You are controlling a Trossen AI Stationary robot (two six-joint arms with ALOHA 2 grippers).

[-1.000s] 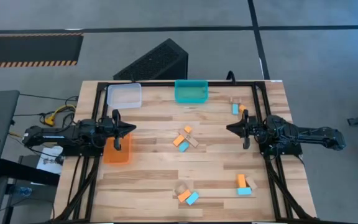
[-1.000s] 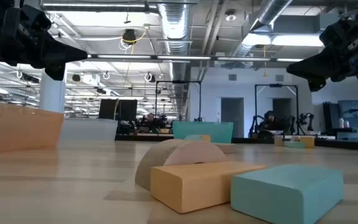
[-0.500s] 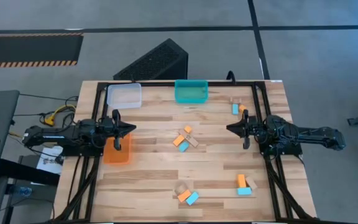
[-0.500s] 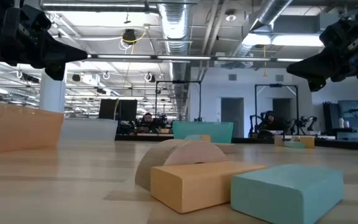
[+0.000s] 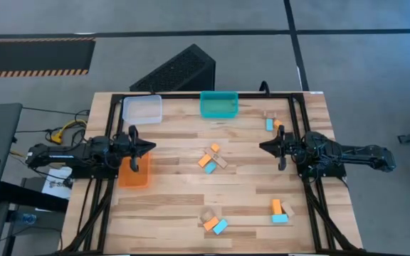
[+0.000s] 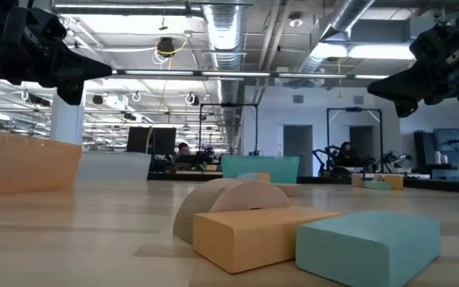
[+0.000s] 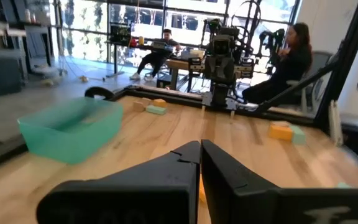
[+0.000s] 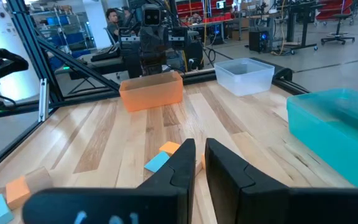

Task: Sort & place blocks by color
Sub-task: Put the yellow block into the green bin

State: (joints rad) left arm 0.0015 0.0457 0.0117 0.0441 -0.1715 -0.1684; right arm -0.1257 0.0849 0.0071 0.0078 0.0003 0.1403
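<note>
A: Your blocks are lying in four little clusters on the table (image 5: 176, 192). The centre cluster (image 5: 212, 158) is sitting mid-table, the front cluster (image 5: 214, 223) near the front edge, the front-right cluster (image 5: 281, 210) just beside the right rail, and the back-right cluster (image 5: 271, 122) close to the far right corner.

B: And the bins?

A: The clear bin (image 5: 142, 109) and teal bin (image 5: 219, 104) are lining the far edge; the orange bin (image 5: 134, 171) is hugging the left edge. You're getting open wood between the centre cluster and both arms, and a bare stretch in front of the orange bin.

B: Grippers?

A: Your left gripper (image 5: 150, 147) is hovering above the orange bin's far end, pointing inward, its fingers (image 7: 185, 163) pressed together on nothing. Your right gripper (image 5: 264, 146) is hanging off the right side, facing it across the table, fingers (image 8: 182, 158) nearly meeting, a thin slit between them, carrying nothing.
</note>
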